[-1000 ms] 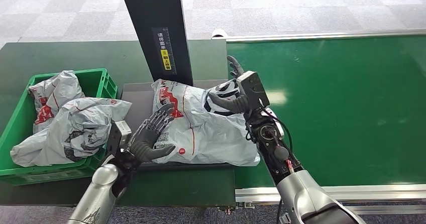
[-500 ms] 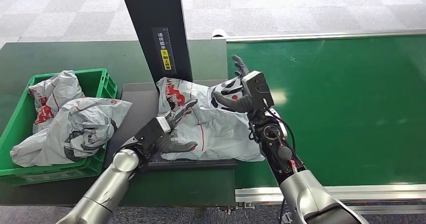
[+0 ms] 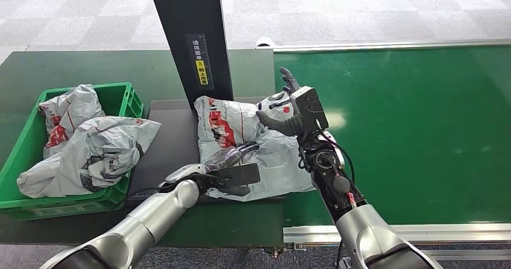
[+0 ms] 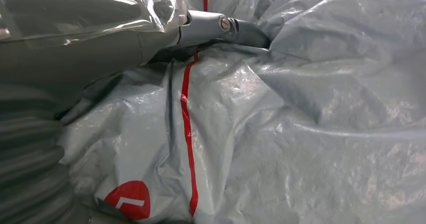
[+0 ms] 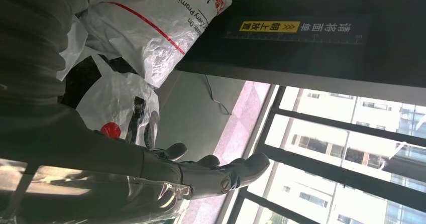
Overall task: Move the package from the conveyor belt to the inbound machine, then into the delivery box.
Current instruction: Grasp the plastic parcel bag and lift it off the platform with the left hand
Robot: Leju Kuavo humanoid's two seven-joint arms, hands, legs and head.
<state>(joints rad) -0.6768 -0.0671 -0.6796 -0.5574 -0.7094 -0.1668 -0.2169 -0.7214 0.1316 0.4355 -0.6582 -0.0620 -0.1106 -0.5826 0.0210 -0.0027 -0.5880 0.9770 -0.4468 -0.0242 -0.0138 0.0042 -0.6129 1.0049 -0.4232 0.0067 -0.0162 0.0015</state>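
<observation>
The grey package [image 3: 253, 145] lies crumpled on the inbound machine's dark platform [image 3: 169, 130] beside the black column [image 3: 193, 37], its long axis running from the column toward the robot. The left hand [image 3: 232, 169] presses its near edge, grip unclear. The right hand [image 3: 288, 103] rests open against its far-right corner.
</observation>
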